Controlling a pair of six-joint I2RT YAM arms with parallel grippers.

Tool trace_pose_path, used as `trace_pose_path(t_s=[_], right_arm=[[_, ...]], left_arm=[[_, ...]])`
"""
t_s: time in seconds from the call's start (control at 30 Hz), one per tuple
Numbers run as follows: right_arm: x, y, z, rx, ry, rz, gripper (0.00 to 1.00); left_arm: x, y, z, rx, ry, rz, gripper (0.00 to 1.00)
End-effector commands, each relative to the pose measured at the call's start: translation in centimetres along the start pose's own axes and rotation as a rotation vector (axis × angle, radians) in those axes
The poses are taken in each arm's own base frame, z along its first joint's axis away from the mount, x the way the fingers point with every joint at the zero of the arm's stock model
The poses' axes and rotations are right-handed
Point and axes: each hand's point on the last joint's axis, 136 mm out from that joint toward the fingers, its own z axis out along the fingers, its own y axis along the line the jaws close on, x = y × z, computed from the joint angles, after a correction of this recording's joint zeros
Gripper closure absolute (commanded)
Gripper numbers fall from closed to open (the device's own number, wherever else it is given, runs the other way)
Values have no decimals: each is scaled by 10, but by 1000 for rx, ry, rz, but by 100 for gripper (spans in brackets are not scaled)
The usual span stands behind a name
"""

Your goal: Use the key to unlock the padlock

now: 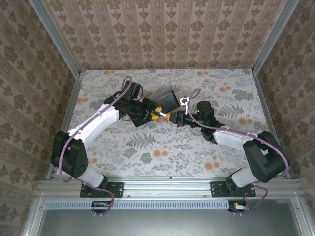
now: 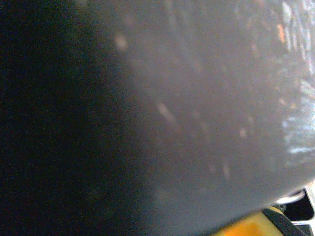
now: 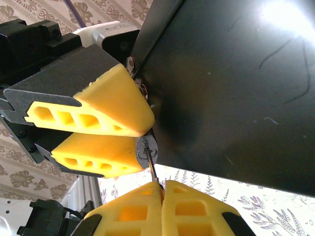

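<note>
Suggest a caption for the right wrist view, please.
Right gripper holds key at the padlock clamped by left gripper.

I note on both the left arm [image 1: 93, 125] and the right arm [image 1: 236, 137] white shells, black joints, purple cables [image 1: 61, 160] running alongside, and yellow honeycomb-cored fingers [image 3: 98, 105] on black mounts.

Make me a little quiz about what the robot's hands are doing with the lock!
1. True or false: the right gripper is pinched shut on the key.
2. What is holding the padlock? A) the left gripper B) nothing at all C) the right gripper
3. Fill in: the key's tip touches the ____.
Key: 1 true; 2 A; 3 padlock.
</note>
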Motion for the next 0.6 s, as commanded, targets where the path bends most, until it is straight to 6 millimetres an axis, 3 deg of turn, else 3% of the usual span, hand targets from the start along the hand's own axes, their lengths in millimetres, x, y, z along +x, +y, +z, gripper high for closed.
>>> trace_pose_path(t_s=[0.0,0.37,0.57], right_arm=[[-14,20,9,-72,-23,-42,100],[-18,31,19,-119,-49,-73,100],[-21,51,15,-223,-76,-122,100]], left_arm=[[9,-16,-12,71,24,19,100],[11,-18,-14,84,24,22,100],[17,-18,-16,95,56,23,100]])
